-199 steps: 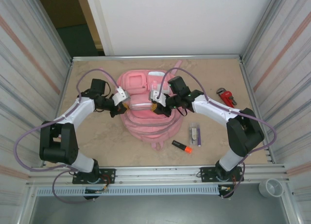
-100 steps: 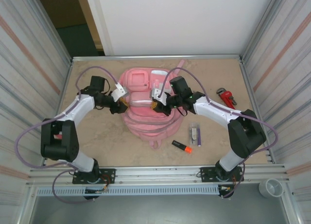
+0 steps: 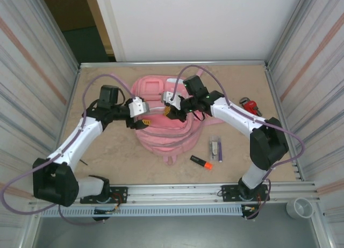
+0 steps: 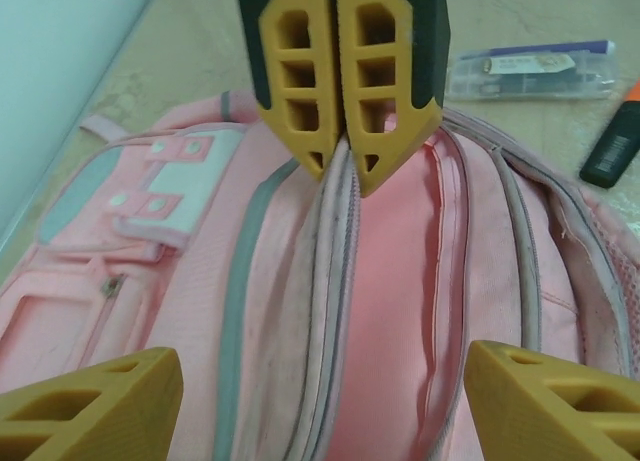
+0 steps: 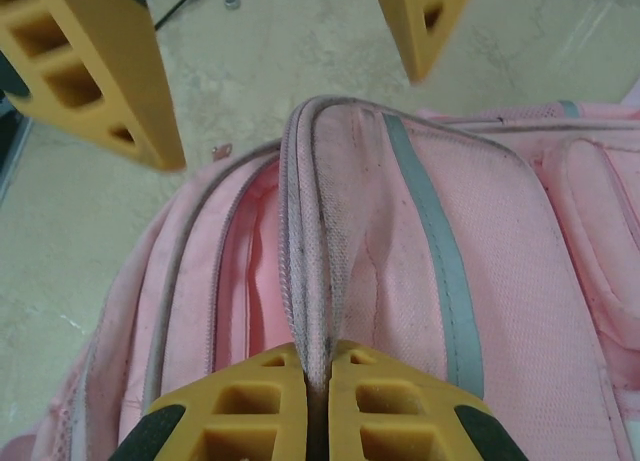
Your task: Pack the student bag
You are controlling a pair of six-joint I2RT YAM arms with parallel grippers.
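Pinching the raised zip edge of the student bag, the right gripper is clenched on it; the left gripper hovers opposite, fingers spread wide.

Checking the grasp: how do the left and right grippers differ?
The left gripper is wide open, holding nothing; the right gripper is shut on the zip edge of the student bag. The left gripper reaches in from the bag's left, the right gripper from its right. Both have yellow fingers.
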